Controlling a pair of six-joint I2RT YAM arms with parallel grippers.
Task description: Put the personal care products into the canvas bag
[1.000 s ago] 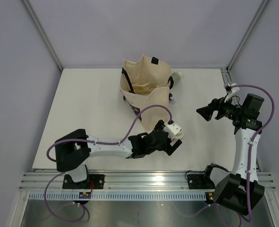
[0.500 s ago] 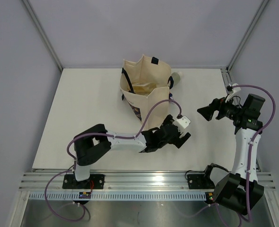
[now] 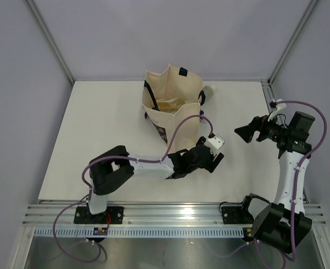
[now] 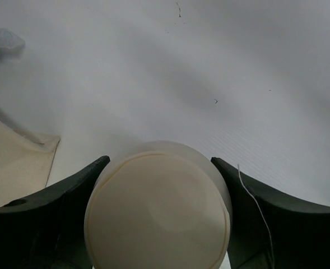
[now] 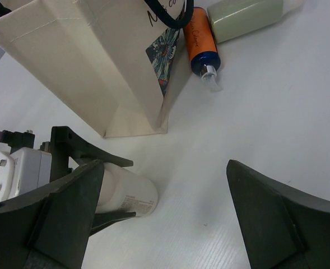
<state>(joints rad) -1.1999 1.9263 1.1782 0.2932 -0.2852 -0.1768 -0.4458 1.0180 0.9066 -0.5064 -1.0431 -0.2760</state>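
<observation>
My left gripper is shut on a short beige bottle that stands upright on the white table, a dark finger pressed against each side. From the right wrist view the same bottle shows between the left fingers, just in front of the canvas bag. The bag stands upright at mid table with something yellowish inside. Beside it lie an amber bottle and a sage-green bottle. My right gripper hangs open above the table's right side, holding nothing.
The bag's black strap handle hangs over its printed side. A corner of the bag lies close to the left finger. The metal frame post stands at the far right corner, near the right arm.
The left arm swung right along the table's front to the beige bottle, and its jaws closed on it. The right arm hardly moved.
</observation>
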